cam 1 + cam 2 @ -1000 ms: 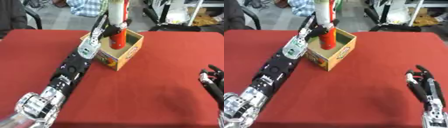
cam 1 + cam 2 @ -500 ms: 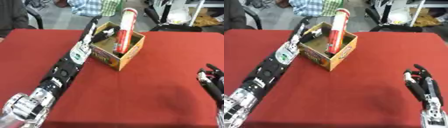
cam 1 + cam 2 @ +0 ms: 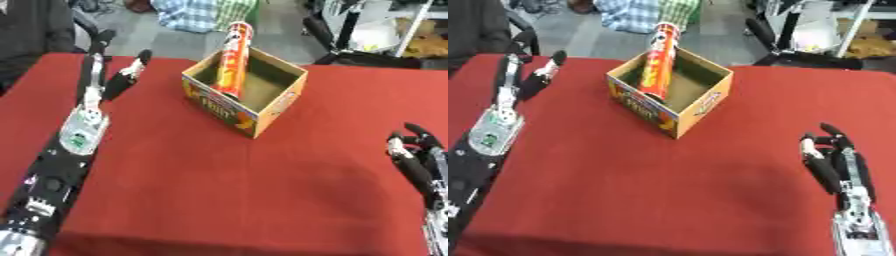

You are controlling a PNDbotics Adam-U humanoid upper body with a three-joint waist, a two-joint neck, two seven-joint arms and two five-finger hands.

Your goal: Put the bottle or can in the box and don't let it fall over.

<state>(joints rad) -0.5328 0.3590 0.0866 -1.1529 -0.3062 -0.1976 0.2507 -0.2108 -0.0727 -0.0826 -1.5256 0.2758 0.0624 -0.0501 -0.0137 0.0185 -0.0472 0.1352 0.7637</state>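
A tall red and orange can point(image 3: 232, 59) stands inside the open cardboard box point(image 3: 278, 106) at the far middle of the red table, leaning against its back left wall. My left hand point(image 3: 112, 75) is open to the left of the box, fingers straight, apart from box and can. My right hand point(image 3: 833, 159) hovers open near the lower right corner, fingers up, holding nothing.
The red tablecloth point(image 3: 227, 185) covers the table. Beyond the far edge are chair legs and stands point(image 3: 337, 30) and seated people.
My left hand has let go of the can and pulled back to the left of the box. The can now stands in the box on its own. The view has shifted.
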